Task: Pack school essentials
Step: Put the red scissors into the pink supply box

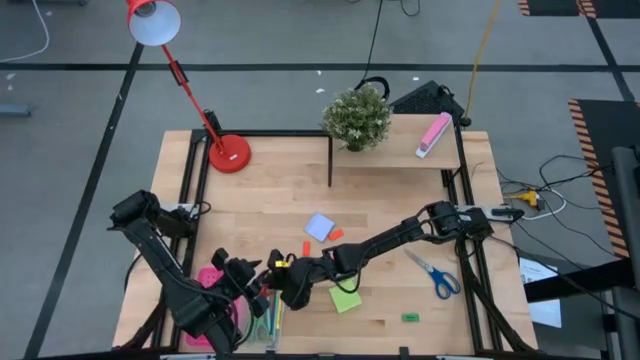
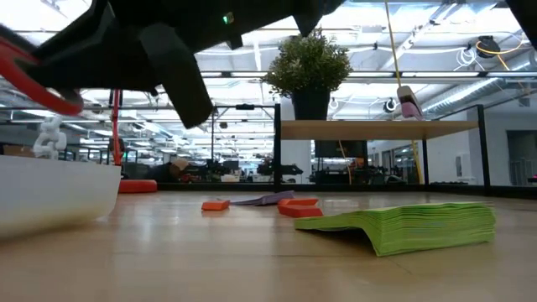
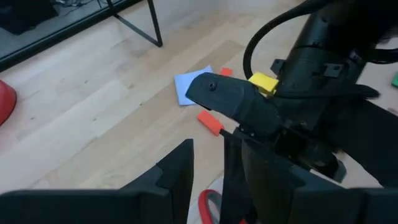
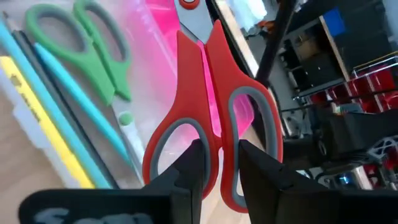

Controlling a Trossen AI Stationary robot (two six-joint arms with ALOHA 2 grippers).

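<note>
right now the right gripper pinches the red-handled scissors with grey-lined loops by the handles, over the clear plastic pouch. beside it lie green-handled scissors. the left gripper waits close by, fingers slightly apart.

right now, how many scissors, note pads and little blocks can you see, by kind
scissors: 3 (red scissors, green scissors, blue scissors)
note pads: 2 (pale-blue pad, green pad)
small blocks: 3 (orange block, second orange block, green block)
total: 8
</note>
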